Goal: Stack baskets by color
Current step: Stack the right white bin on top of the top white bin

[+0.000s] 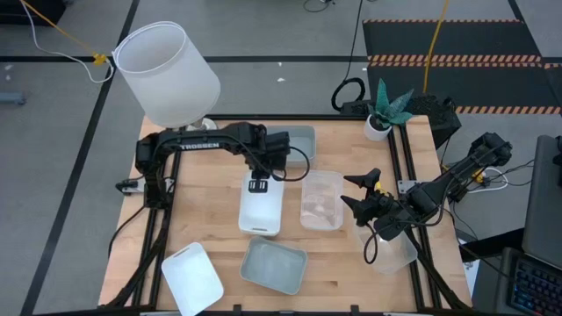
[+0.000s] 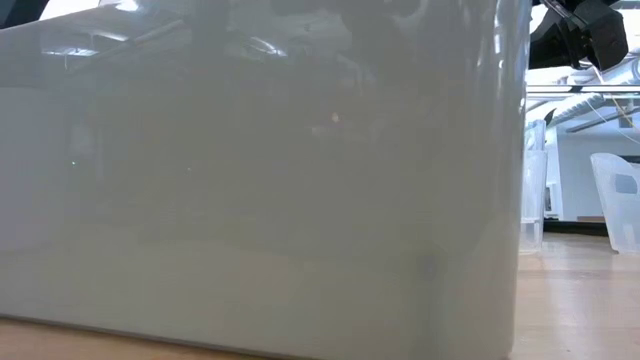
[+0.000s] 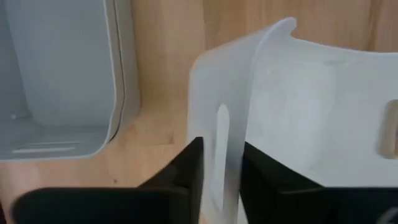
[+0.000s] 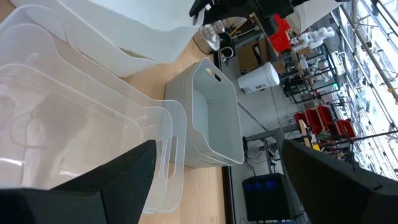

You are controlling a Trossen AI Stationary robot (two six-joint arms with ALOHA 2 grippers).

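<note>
My left end effector (image 1: 257,185) straddles the far rim of the white rectangular plastic basket (image 1: 261,210) at table centre, fingers (image 3: 186,177) either side of the wall; gap visible, so grip seems loosening. Likely the white stack's base. My right end effector (image 1: 362,194) hangs wide open, empty, above the clear plastic baskets (image 4: 87,124) at right.

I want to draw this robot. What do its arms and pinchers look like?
Both arms are black and jointed. The left arm has white TROSSEN lettering and thin black cables. The right arm shows a bit of yellow near its far end. Each gripper has two flat black fingers.
</note>
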